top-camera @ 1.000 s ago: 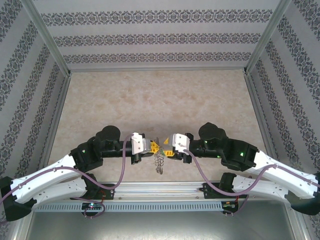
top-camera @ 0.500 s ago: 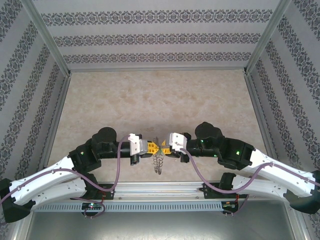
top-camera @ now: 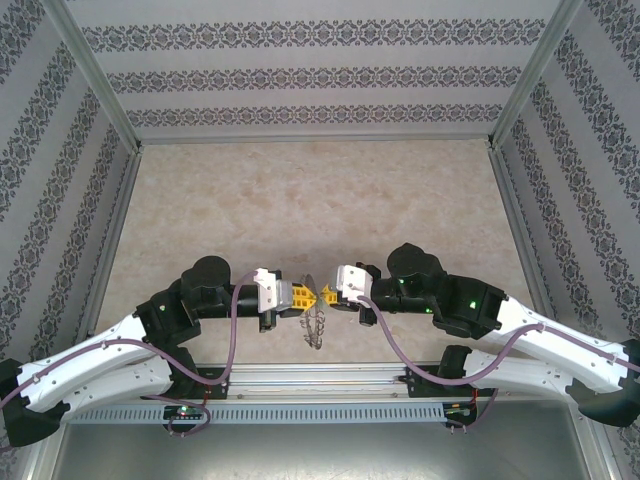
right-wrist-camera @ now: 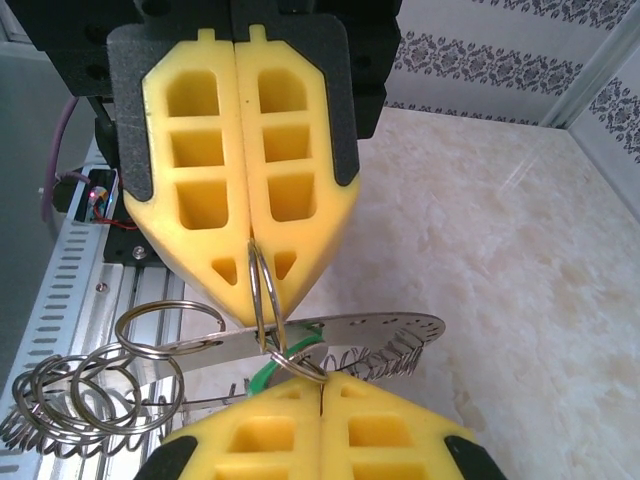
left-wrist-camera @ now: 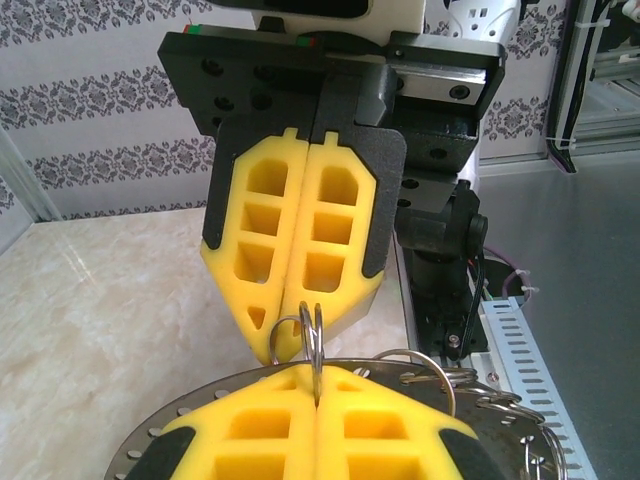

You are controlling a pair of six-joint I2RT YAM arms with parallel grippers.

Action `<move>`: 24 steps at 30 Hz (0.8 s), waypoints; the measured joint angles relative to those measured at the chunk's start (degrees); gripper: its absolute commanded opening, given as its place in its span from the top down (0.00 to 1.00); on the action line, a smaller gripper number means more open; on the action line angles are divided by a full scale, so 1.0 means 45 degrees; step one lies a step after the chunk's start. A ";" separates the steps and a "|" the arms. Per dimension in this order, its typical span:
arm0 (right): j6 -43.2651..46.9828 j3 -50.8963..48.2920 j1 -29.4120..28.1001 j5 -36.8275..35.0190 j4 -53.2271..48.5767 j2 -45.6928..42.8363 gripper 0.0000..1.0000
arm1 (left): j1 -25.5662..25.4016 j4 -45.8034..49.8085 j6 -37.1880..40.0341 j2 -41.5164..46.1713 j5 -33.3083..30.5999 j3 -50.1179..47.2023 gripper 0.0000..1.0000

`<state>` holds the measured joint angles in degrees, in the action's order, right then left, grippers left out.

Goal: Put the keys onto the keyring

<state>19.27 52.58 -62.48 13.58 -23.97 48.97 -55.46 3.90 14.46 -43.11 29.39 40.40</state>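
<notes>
Nearest the arm bases hangs the bunch, just under where the tools meet, over the near edge of the table (top-camera: 320,200). I can't tell if its bottom touches the surface.

Counting it up:
- One keyring (right-wrist-camera: 390,330). It's a thin, flat, grey-brown metal band, and from the right wrist it shows a row of little jagged silvery teeth along its rim. From above it just looks like a wiry coil.
- One key I can make out, and only as a sliver of bright green (right-wrist-camera: 272,368) tucked right under the band. The rest of it is hidden.
- At least four loose wire loops (right-wrist-camera: 172,304) off to the side. One is on its own and the others overlap in a tangle, so take that count loosely.
- Two small rings linked together, one double-wired and standing upright. The band seems to hang from them.

Just past the bunch are the two tools, tip to tip. The left tool (top-camera: 303,295) and the right tool (top-camera: 327,296) are both clenched, yellow pads pressed flat together, each nipping its own small ring.

Beyond them is bare beige marbled table, then the patterned walls (top-camera: 320,80).
</notes>
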 measured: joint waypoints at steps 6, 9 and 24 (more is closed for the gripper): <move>0.0029 0.0000 -0.0005 0.0141 -0.0146 0.0155 1.00 | 0.0000 -0.0136 -0.0087 -0.0005 0.0121 -0.0024 1.00; 0.0034 0.0005 -0.0005 0.0199 -0.0287 0.0330 1.00 | 0.0000 -0.0151 -0.0092 -0.0029 0.0131 -0.0029 1.00; -0.0015 -0.0845 -0.0010 0.0947 0.0393 -0.1855 0.67 | 0.0000 -0.0189 -0.0087 0.0053 0.0209 -0.0034 1.00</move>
<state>19.20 48.77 -62.52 17.85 -22.20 40.62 -55.46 3.05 14.06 -42.87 30.33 40.25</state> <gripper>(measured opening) 0.346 0.060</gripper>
